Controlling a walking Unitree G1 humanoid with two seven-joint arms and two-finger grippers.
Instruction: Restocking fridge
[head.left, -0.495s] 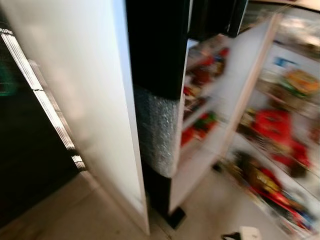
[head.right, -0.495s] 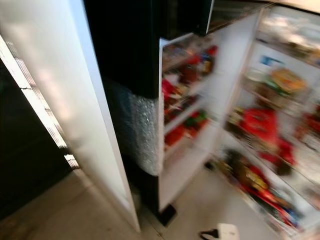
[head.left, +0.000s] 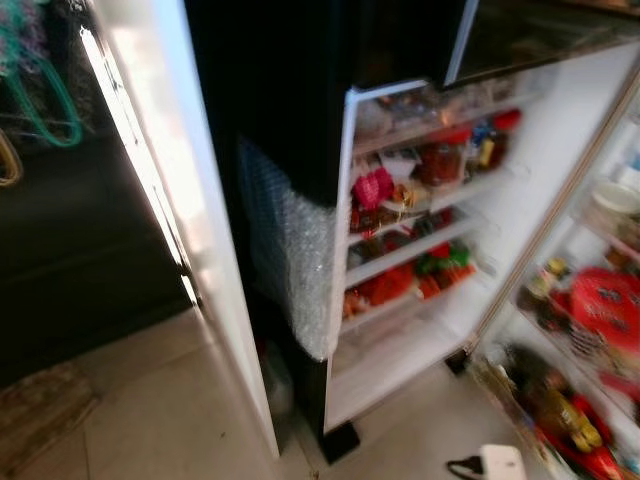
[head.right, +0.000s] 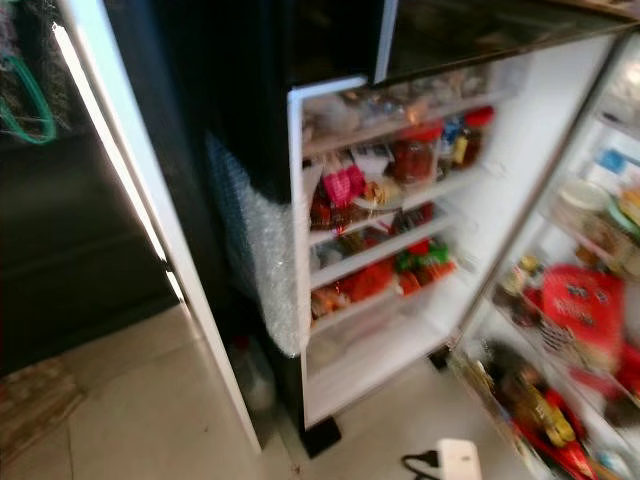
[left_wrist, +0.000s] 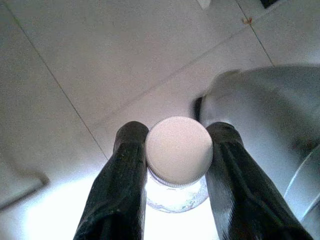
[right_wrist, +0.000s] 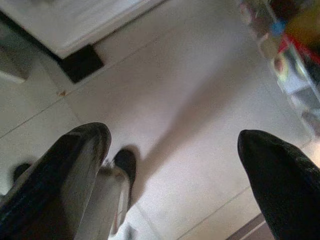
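Two grippers are carried low over the pale tiled floor (right_wrist: 200, 125) while the stocked fridge is faced. On the left, the left gripper (left_wrist: 177, 150) is pressed in on a clear bottle with a round white screw cap (left_wrist: 178, 149), one black finger on each side of the neck just under the cap, so the bottle's long axis runs along the fingers and the cap is turned towards the wrist camera. Ahead and to the right, the open white fridge is seen with its crowded red-and-green shelves, a bare lower ledge below them; the fridge's door shelves (head.left: 590, 330) lie further right. On the right, the right gripper (right_wrist: 175, 165) is held spread wide, nothing between its fingers. The load is judged to sit with the left arm, so the bottle must be lifted up and rightwards towards that door.
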